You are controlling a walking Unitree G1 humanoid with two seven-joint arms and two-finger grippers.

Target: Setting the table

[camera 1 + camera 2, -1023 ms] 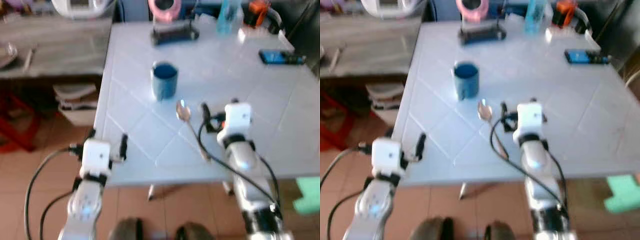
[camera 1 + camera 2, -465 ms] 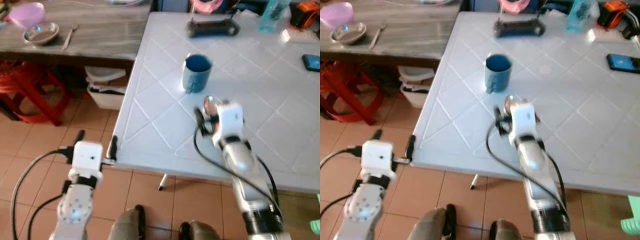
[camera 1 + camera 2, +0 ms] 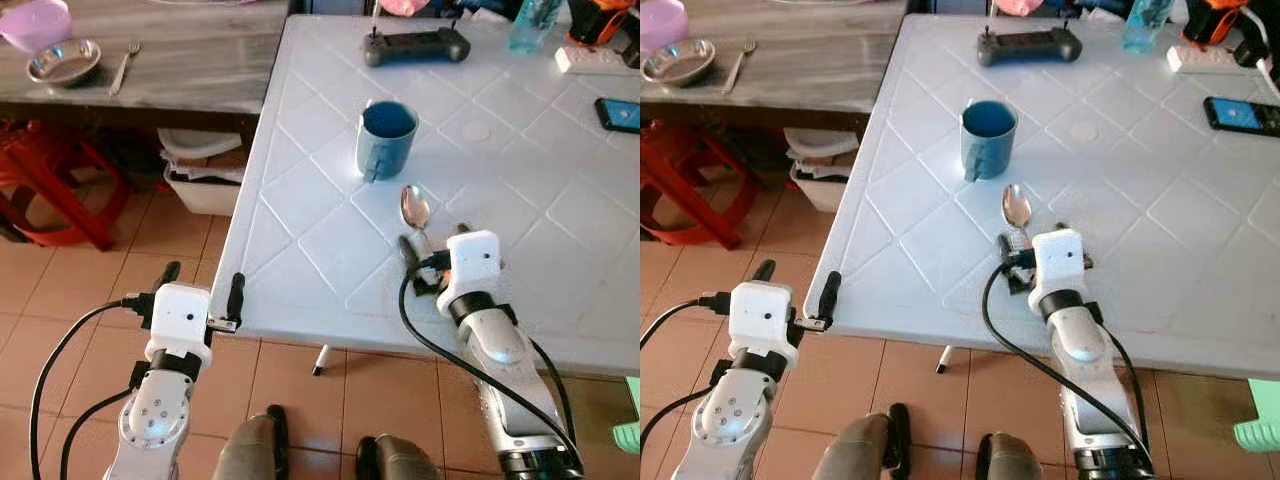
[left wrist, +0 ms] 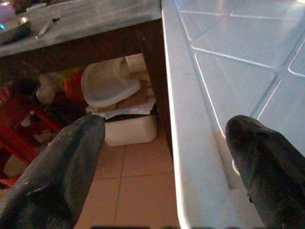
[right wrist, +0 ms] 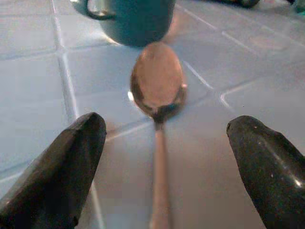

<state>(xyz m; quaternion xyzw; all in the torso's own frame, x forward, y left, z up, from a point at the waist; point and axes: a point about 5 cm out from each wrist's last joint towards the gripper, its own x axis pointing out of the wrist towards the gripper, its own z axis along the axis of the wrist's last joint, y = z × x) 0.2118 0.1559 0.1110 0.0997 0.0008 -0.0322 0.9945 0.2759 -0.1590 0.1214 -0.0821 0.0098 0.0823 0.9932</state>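
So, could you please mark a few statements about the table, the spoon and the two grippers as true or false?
1. The spoon lies on the white table near the blue mug. True.
2. The right gripper is shut on the spoon's handle. False: its fingers stand open on either side of the handle.
3. The left gripper rests on the tabletop. False: it hangs open at the table's edge, one finger outside it.
4. A black game controller lies at the far side. True.
5. The mug lies on its side. False: it stands upright.
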